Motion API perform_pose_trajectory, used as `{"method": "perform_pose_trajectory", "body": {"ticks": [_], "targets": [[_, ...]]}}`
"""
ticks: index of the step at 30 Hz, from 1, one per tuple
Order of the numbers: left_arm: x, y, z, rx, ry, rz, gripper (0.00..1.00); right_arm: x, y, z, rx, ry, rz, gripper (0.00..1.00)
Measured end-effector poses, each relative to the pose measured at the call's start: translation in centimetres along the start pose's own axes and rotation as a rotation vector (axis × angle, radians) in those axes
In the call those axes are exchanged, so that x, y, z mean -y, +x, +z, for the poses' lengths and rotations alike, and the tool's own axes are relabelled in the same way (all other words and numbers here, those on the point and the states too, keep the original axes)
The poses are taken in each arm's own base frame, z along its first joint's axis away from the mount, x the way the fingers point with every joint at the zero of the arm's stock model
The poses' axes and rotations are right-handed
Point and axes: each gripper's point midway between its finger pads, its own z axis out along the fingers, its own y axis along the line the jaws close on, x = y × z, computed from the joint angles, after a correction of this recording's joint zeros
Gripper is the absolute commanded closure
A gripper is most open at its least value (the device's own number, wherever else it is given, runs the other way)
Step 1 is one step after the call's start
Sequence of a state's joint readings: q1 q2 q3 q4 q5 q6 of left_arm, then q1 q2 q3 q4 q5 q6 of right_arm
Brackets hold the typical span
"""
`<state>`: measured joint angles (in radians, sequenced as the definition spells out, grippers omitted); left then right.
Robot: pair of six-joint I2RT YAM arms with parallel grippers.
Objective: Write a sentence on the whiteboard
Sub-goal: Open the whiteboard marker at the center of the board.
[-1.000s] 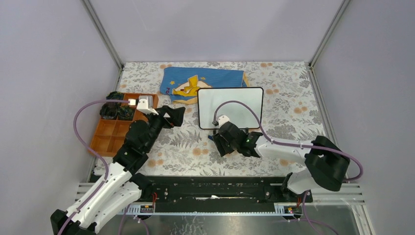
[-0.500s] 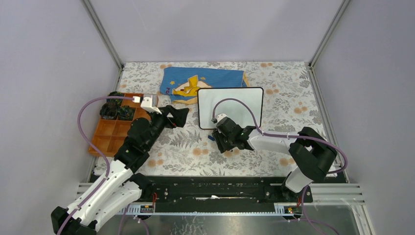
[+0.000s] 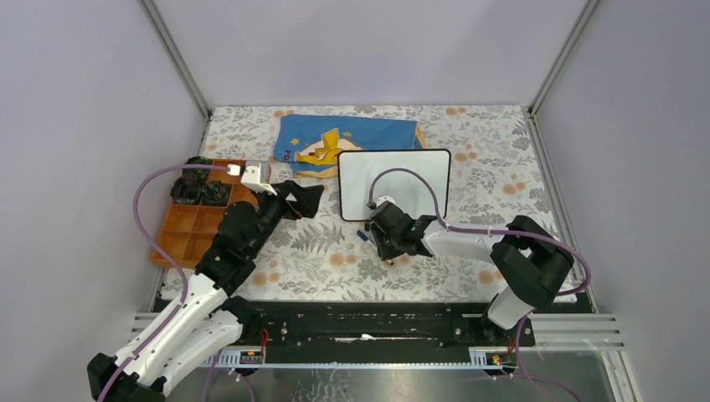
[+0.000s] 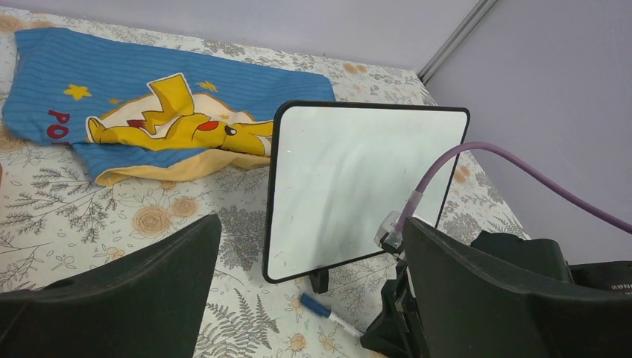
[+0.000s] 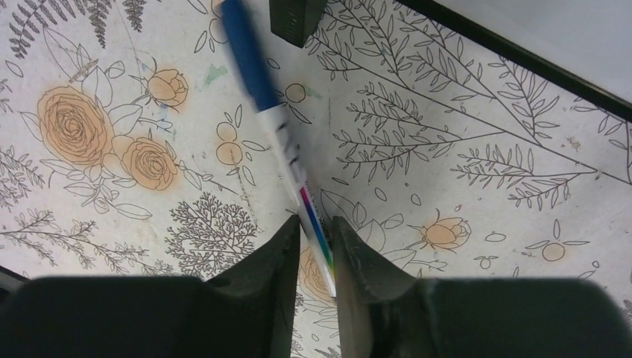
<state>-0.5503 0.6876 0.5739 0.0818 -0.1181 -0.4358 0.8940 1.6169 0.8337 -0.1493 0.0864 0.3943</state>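
Observation:
The whiteboard [image 3: 393,180] stands upright on little black feet; its face is blank in the left wrist view [image 4: 358,186], and no sentence shows. A white marker with a blue cap [image 3: 363,236] lies low over the floral table just in front of the board's left foot [image 5: 296,16]. My right gripper [image 3: 378,244] is closing around the marker's rear end [image 5: 309,220], with the cap [image 5: 246,52] pointing away from it. The marker also shows in the left wrist view [image 4: 328,313]. My left gripper [image 3: 306,197] is wide open and empty [image 4: 309,224], left of the board and facing it.
A blue cloth with a yellow cartoon figure [image 3: 352,138] lies behind the board. An orange compartment tray [image 3: 188,230] with dark items in it sits at the left edge. The right arm's purple cable [image 3: 410,180] arcs in front of the board. Walls enclose the table on three sides.
My right gripper has lowered to the marker and is closing around it; the blue cap now shows past its fingers. The left gripper shifted slightly, then held still.

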Motion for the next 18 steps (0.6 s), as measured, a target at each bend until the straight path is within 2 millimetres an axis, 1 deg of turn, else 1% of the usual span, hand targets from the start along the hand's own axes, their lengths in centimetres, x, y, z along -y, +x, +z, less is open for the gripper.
{"method": "perform_pose_trajectory", "body": {"ticks": [2, 5, 7, 13, 18], "targets": [[0.00, 0.00, 0.00, 0.000, 0.000, 0.000, 0.01, -0.10, 0.18, -0.09, -0.009, 0.003, 0.021, 0.68], [0.02, 0.00, -0.01, 0.000, 0.001, 0.000, 0.01, -0.14, 0.46, -0.34, -0.029, 0.014, 0.034, 0.57], [0.03, -0.01, -0.01, 0.000, 0.001, 0.000, 0.01, -0.19, 0.50, -0.49, -0.042, 0.024, 0.030, 0.55], [0.07, -0.08, -0.06, 0.002, 0.003, 0.000, 0.01, -0.04, -0.29, -0.27, -0.063, 0.064, -0.002, 0.58], [0.07, -0.08, -0.07, 0.002, 0.004, 0.000, 0.01, 0.21, -0.19, 0.18, -0.089, 0.085, -0.028, 0.60]]}}
